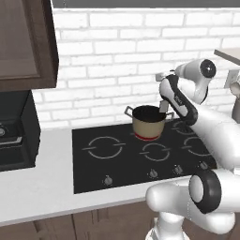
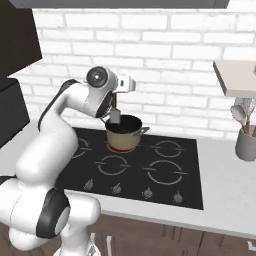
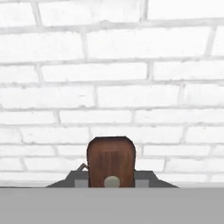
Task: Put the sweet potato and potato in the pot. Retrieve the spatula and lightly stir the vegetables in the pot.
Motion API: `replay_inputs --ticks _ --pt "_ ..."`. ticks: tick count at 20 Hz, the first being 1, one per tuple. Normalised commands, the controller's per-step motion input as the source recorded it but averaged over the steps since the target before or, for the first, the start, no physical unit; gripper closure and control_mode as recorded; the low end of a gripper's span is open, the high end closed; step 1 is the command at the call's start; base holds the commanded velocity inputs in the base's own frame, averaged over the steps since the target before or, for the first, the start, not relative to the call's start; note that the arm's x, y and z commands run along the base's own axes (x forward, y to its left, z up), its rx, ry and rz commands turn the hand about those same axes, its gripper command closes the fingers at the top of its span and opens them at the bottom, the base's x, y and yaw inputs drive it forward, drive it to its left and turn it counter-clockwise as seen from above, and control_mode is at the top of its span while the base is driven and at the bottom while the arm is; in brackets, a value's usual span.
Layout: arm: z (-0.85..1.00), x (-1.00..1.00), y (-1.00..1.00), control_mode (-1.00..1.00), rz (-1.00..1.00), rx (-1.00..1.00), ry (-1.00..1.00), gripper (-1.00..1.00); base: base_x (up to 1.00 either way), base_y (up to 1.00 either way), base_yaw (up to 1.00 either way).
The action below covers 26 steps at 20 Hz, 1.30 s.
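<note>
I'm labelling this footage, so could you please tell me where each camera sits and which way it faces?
Left base view: behind the arm, left side, facing the pot on the cooktop; arm at lower right.
Right base view: behind, right side, same pot and cooktop; arm at lower left, spatula over the pot.
Hand view: on the end effector, facing brick wall; spatula handle ahead.
</note>
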Motion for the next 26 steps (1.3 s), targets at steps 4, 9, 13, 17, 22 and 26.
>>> replay_inputs --ticks 4,9,13,17,22,26 --pt "-0.51 1.00 0.00 -1.00 0.00 0.00 0.00 1.00 0.00 0.00 0.00" --pt "-0.53 0.92 0.00 -1.00 0.00 0.00 0.00 1.00 0.00 0.00 0.00" --pt "-0.52 0.73 0.00 -1.00 0.00 0.00 0.00 1.00 0.00 0.00 0.00" --pt "-0.53 0.47 0.00 -1.00 0.00 0.00 0.03 1.00 0.00 0.00 0.00" --pt "-0.40 0.40 -0.08 -1.00 0.00 0.00 0.01 1.00 0.00 0.00 0.00" --pt "-0.36 0.10 -0.18 -1.00 0.00 0.00 0.02 1.00 0.00 0.00 0.00"
